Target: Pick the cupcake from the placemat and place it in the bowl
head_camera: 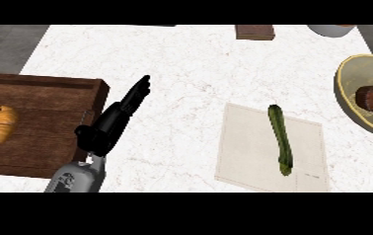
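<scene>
An olive bowl (344, 83) sits at the right edge, partly cut off by the view. Inside it lies a dark brown thing (367, 98) that looks like the cupcake, only partly in view. The pale beige placemat (247, 152) lies right of centre and carries a long green zucchini (280, 139). My left hand (103, 129) rests over the counter beside the wooden board, left of the placemat. It is open, its fingers (135, 93) straight and pointing up and away, and it holds nothing. No part of my right hand shows.
A dark wooden board (44, 115) covers the left side, with an orange bread-like item (6, 123) at its left edge. At the far edge of the white marble counter stand a brown block (255, 32) and a pale vessel (331, 29).
</scene>
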`<state>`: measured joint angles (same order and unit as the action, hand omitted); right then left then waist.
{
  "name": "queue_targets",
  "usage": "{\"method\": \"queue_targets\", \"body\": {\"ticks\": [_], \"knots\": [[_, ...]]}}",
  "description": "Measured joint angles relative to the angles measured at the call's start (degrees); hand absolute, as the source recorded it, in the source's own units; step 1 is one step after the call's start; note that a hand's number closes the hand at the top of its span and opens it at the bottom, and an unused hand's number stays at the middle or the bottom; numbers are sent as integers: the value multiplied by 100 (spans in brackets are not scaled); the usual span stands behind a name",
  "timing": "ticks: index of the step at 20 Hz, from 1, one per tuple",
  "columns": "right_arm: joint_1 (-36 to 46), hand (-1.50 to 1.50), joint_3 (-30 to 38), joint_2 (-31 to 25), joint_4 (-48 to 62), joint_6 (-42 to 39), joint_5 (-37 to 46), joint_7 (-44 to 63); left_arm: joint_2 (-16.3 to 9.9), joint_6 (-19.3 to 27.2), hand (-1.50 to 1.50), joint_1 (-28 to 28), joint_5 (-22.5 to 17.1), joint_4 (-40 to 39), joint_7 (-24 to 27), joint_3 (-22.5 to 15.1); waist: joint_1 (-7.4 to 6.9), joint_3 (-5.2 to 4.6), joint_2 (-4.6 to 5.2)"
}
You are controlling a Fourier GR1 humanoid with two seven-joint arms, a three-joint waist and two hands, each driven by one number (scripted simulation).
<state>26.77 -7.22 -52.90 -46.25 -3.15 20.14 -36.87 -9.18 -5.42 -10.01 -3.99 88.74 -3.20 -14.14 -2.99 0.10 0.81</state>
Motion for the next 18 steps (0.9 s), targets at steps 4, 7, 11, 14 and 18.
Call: {"method": "queue_targets", "body": {"ticks": [4,7,11,14,18], "knots": [[626,-150,-79,168,903,-539,135,-565,10,-24,0,60,18,122,-38,-21,-11,4,0],[1016,-150,58,303,1568,-670,128,-1053,26,-35,0,4,23,21,-2,44,5,7,9],[1500,-150,411,417,2245,-837,-69,-1272,69,-5,0,-64,58,-33,-21,89,37,9,8],[1802,-150,809,383,2681,-1083,-401,-1196,70,-48,0,-3,58,-5,28,71,23,9,11],[2046,-150,1239,159,3249,-1415,-744,-987,66,-74,0,-27,74,-76,100,110,14,13,33]]}}
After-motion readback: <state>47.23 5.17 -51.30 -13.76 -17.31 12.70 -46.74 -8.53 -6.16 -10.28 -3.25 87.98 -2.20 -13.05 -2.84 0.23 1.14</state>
